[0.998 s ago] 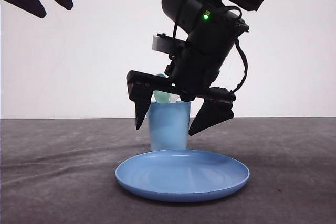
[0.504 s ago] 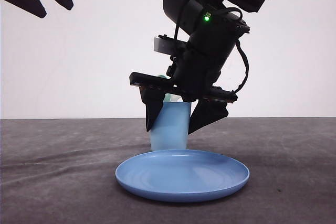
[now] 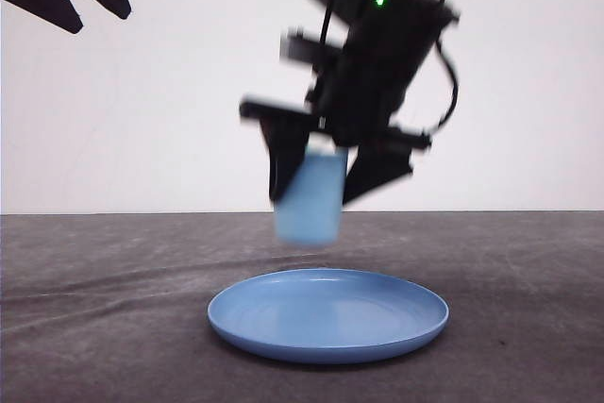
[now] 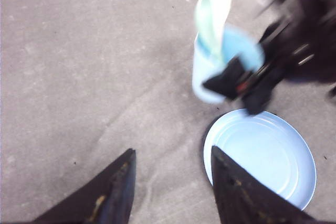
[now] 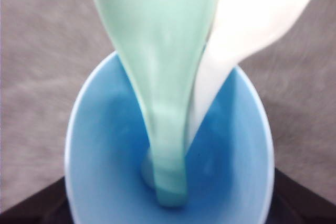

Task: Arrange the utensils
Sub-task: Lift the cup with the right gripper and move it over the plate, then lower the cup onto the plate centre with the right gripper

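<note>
Front view: the cup (image 3: 309, 200) is held clear of the desk (image 3: 94, 309), behind the plate (image 3: 327, 313), clamped in the right pincer (image 3: 326, 176).

Left wrist view: the left pincer (image 4: 170, 179) is seen spread apart.

Right wrist view: spoon (image 5: 160, 77) and fork (image 5: 247, 30) are already stood in the cup, so only setting down appears left.

One cup (image 3: 308, 200), light blue. One plate (image 3: 327, 314), blue and round. Two utensils: one mint-green spoon (image 5: 160, 72) and one white fork (image 5: 247, 30). Two grippers: the right gripper (image 3: 326, 176) and the left gripper (image 4: 170, 190).

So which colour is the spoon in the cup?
Pale mint green; the spoon shows best in the right wrist view.
</note>
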`<action>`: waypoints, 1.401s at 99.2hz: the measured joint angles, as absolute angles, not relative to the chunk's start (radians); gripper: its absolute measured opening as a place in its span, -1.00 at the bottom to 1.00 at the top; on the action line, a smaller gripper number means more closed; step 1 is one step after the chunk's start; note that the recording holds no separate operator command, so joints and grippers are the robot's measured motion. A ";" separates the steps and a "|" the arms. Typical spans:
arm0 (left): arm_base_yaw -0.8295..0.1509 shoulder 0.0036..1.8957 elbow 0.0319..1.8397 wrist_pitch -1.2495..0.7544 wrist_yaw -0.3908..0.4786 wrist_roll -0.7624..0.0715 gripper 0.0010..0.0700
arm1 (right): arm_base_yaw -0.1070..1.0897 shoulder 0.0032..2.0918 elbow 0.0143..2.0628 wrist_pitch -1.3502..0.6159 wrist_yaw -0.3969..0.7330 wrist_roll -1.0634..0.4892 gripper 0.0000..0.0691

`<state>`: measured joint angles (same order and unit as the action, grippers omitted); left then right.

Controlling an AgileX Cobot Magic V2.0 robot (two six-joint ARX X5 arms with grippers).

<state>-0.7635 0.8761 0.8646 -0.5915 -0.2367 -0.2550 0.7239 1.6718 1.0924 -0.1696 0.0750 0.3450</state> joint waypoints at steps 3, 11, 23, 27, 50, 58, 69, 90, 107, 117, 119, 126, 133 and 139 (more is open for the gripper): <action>-0.764 0.876 0.865 -0.592 -0.237 -0.255 -0.26 | 0.726 1.644 1.092 -0.181 0.076 0.338 0.19; -0.764 0.876 0.865 -0.593 -0.237 -0.255 -0.26 | 0.735 1.573 1.093 -0.220 0.076 0.316 0.19; -0.764 0.876 0.865 -0.594 -0.237 -0.255 -0.26 | 0.760 1.477 1.093 -0.295 0.076 0.287 0.19; -0.764 0.876 0.865 -0.594 -0.237 -0.255 -0.26 | 0.773 1.441 1.093 -0.325 0.076 0.277 0.19; -0.764 0.876 0.865 -0.594 -0.237 -0.255 -0.26 | 0.842 1.316 1.093 -0.441 0.078 0.258 0.19; -0.764 0.876 0.865 -0.593 -0.237 -0.255 -0.26 | 0.858 1.316 1.093 -0.489 0.082 0.258 0.18; -0.764 0.876 0.865 -0.593 -0.237 -0.255 -0.26 | 0.875 1.324 1.085 -0.521 0.090 0.258 0.18; -0.764 0.876 0.865 -0.593 -0.237 -0.255 -0.26 | 0.929 1.322 0.968 -0.449 0.160 0.263 0.18; -0.764 0.876 0.865 -0.592 -0.237 -0.255 -0.26 | 0.955 1.327 0.839 -0.303 0.160 0.297 0.18; -0.764 0.876 0.865 -0.592 -0.237 -0.255 -0.26 | 0.957 1.348 0.785 -0.239 0.166 0.325 0.18; -0.764 0.876 0.865 -0.591 -0.237 -0.255 -0.26 | 0.958 1.355 0.776 -0.228 0.170 0.330 0.18; -0.764 0.876 0.865 -0.591 -0.237 -0.255 -0.26 | 0.960 1.378 0.748 -0.191 0.184 0.339 0.18; -0.764 0.876 0.865 -0.590 -0.237 -0.255 -0.26 | 0.960 1.406 0.741 -0.176 0.186 0.346 0.18; -0.764 0.877 0.865 -0.591 -0.237 -0.255 -0.26 | 0.960 1.430 0.741 -0.152 0.187 0.346 0.18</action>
